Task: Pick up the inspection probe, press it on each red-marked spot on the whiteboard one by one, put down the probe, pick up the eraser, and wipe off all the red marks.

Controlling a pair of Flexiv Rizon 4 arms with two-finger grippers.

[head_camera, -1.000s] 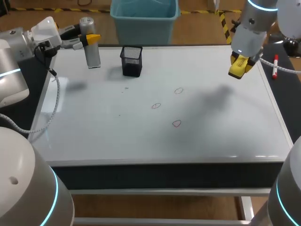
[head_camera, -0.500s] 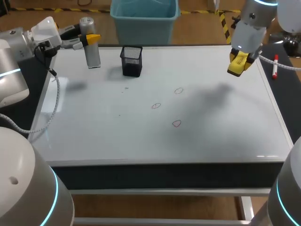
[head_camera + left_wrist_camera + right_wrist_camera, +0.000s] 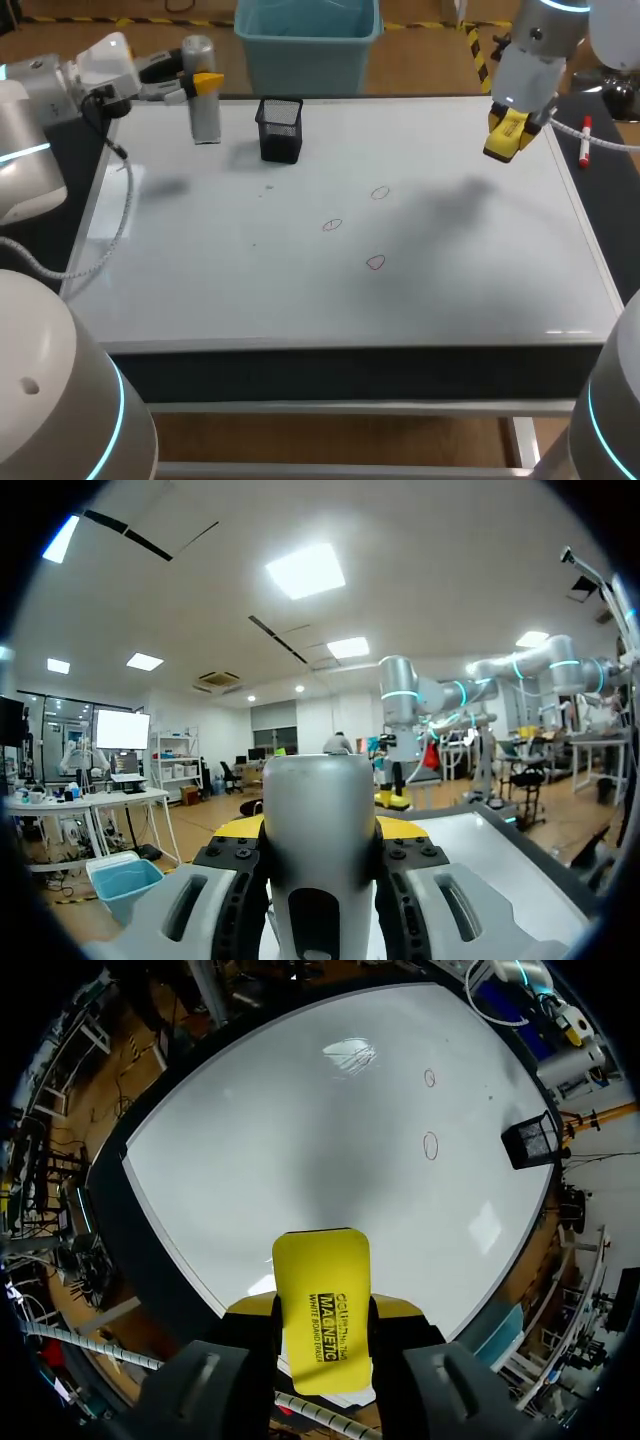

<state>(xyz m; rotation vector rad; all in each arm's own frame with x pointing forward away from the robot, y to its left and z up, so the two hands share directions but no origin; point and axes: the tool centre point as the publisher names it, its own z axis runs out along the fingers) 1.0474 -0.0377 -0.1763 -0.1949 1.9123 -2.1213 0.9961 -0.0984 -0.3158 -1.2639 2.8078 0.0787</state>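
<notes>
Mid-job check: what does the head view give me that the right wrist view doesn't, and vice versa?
Head only: all three red marks, and the probe plainly held in the left claw. Right wrist only: the eraser close up, print side showing, between the fingers of the right claw; just two marks can be made out there. Both: the eraser in the right claw, the whiteboard, the mesh cup.
</notes>
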